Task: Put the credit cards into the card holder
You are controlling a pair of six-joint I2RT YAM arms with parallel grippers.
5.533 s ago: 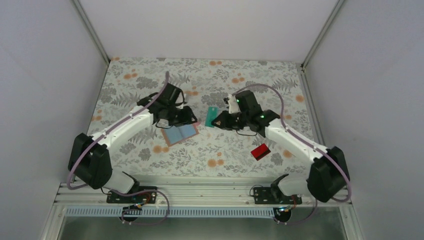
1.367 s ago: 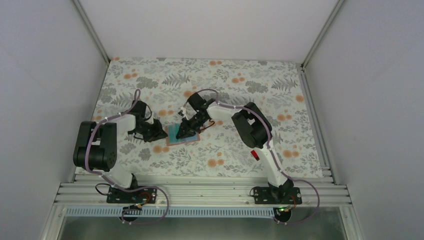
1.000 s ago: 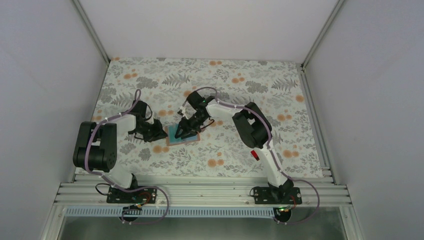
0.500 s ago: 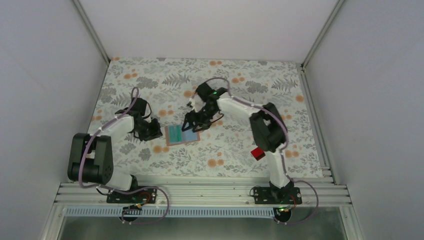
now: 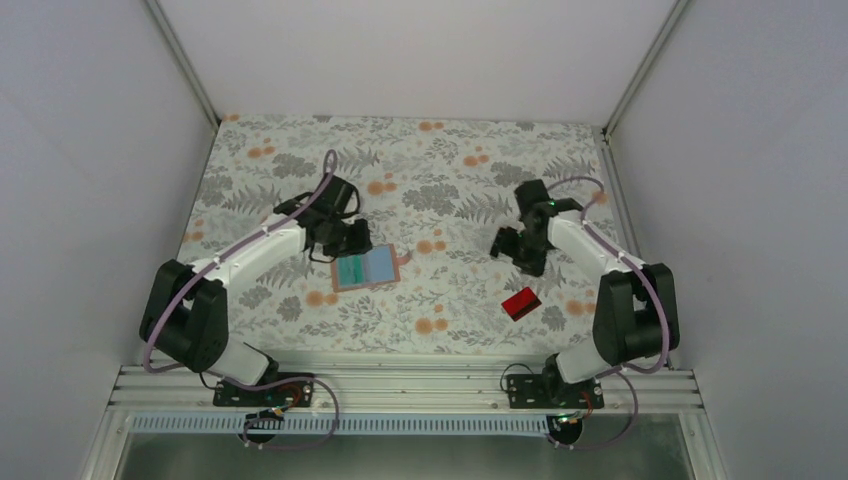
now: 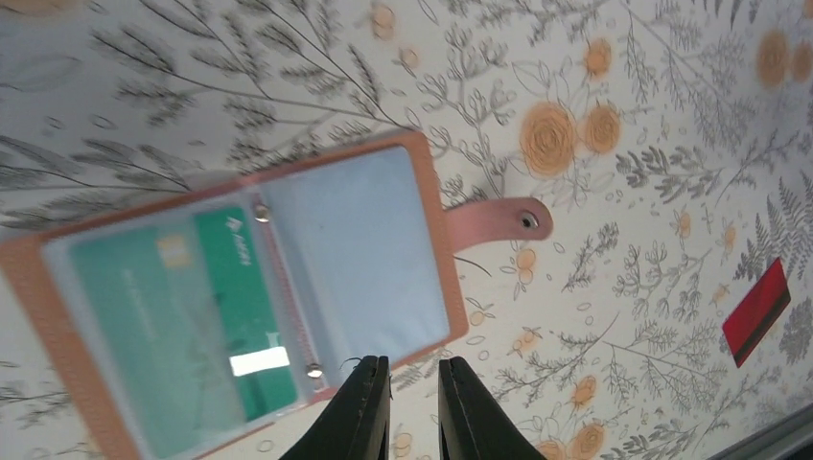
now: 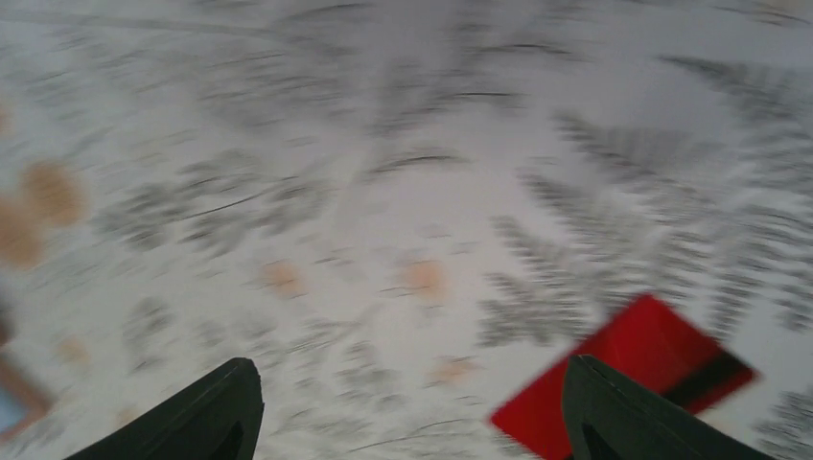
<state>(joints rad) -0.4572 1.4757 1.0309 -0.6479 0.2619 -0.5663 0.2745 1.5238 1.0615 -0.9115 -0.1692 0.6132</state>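
The card holder (image 5: 378, 267) lies open on the flowered table, tan-brown with clear pockets. A teal credit card (image 5: 350, 270) sits in its left pocket (image 6: 187, 321); the other pocket (image 6: 355, 259) is empty and the strap tab (image 6: 494, 220) points right. My left gripper (image 5: 348, 243) hovers at the holder's far-left edge; in the left wrist view the left gripper (image 6: 414, 369) stands only slightly open with nothing between its fingers. A red credit card (image 5: 521, 303) lies flat at the right. My right gripper (image 5: 512, 247) hangs above it, wide open and empty (image 7: 407, 383), the red card (image 7: 642, 379) by its right finger.
White walls with metal corner posts (image 5: 185, 70) enclose the table on three sides. The arm bases stand on a rail (image 5: 400, 385) at the near edge. The right wrist view is blurred by motion.
My right gripper has left the card holder, swung far right toward the red card and opened wide. The teal card stays in the holder. My left gripper shifted right, up to the holder's edge.
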